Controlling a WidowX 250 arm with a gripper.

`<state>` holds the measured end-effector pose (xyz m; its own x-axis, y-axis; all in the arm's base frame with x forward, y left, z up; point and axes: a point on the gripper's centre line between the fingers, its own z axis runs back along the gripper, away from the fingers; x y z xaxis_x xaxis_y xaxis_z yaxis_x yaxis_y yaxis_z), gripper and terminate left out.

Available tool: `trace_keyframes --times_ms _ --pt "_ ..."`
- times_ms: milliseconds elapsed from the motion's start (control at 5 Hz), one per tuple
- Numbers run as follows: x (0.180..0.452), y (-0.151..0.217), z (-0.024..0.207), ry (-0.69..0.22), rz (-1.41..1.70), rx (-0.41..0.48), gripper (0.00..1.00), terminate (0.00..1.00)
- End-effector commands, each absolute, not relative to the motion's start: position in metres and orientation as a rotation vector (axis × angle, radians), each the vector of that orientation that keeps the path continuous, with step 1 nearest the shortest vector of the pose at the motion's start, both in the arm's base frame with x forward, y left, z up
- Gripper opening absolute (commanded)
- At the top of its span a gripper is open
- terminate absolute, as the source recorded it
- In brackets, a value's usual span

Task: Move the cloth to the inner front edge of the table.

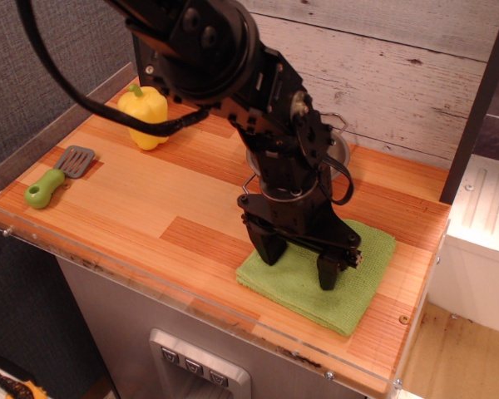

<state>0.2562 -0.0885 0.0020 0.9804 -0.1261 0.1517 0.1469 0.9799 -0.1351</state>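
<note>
Cloth (337,278): lime-green, flat, roughly square, lying on the right front part of the worktop (175,208) close to the clear front rim, set nearly square to the worktop so its near and far sides run roughly along the front edge and the back wall; no clear long axis. Gripper (298,262): black, pointing down, jaws spread wide with one tip planted on the cloth's left half and the other just right of its middle. Also on the worktop: steel bowl (337,150) mostly hidden behind the arm, yellow pepper (145,116) at back left, green-handled spatula (54,179) at left edge.
</note>
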Motion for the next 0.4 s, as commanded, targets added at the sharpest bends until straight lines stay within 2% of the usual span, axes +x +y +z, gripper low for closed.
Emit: trace_keyframes --times_ms 0,200 --pt "0.229 -0.110 -0.008 -0.028 -0.105 -0.118 1.00 0.00" --pt "0.236 -0.109 0.006 -0.054 -0.114 -0.116 1.00 0.00"
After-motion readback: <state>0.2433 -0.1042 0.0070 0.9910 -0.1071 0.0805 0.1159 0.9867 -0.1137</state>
